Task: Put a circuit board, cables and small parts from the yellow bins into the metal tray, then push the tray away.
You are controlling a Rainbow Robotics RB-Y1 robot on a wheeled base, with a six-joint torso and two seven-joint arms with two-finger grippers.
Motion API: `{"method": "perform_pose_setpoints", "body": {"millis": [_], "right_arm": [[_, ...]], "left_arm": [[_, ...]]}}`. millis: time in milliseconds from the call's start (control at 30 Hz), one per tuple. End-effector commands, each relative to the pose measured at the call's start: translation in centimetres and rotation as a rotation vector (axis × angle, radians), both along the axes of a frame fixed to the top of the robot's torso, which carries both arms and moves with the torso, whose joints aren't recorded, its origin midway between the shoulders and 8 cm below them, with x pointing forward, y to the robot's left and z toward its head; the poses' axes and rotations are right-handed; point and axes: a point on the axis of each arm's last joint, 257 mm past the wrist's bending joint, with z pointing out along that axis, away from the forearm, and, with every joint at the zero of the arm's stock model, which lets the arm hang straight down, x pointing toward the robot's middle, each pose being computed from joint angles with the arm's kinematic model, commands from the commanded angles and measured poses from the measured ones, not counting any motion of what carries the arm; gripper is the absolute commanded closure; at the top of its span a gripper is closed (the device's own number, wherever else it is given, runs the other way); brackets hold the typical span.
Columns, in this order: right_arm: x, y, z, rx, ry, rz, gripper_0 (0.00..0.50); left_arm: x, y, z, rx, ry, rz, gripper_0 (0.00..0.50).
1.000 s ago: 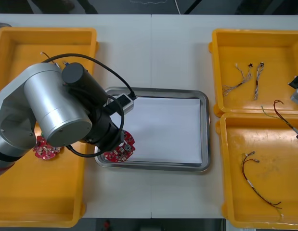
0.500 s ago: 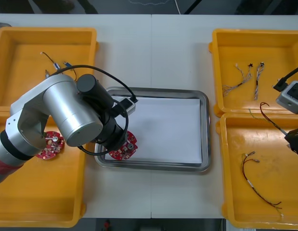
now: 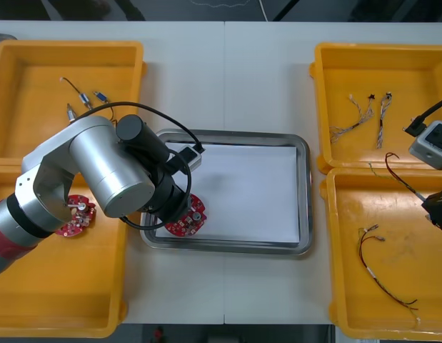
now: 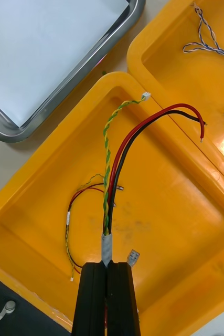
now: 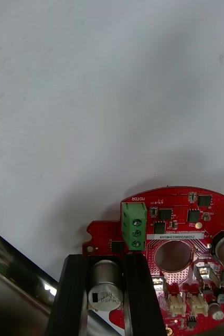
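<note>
The round red circuit board lies at the near left corner of the white-lined metal tray, just inside its rim. Whether it rests flat on the white lining or sits slightly lifted cannot be confirmed. The left gripper is opening to let go of the board, its black fingers set either side of a silver cylindrical component at the board's edge, next to a green terminal block. A second round red circuit board lies in the near left yellow bin. The right gripper is over the near right yellow bin, fingers pressed together on a bundle of red, black and twisted yellow-green cables that extends from between them. A separate thin cable lies loose on that bin's floor.
</note>
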Motion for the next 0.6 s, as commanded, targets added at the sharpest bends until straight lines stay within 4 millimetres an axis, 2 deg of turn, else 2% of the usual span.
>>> {"method": "perform_pose_setpoints", "body": {"millis": [33, 300, 600], "right_arm": [[0.2, -0.3, 0.9, -0.077, -0.032, 0.053, 0.5], [0.3, -0.5, 0.9, -0.08, -0.037, 0.047, 0.5], [0.3, -0.5, 0.9, -0.082, -0.037, 0.048, 0.5]], "left_arm": [[0.5, -2.6, 1.9, -0.079, -0.022, 0.05, 0.0], [0.0, -2.9, 3.1, -0.082, -0.024, 0.053, 0.0], [-1.4, -0.1, 8.2, -0.05, -0.004, 0.11, 0.0]]}}
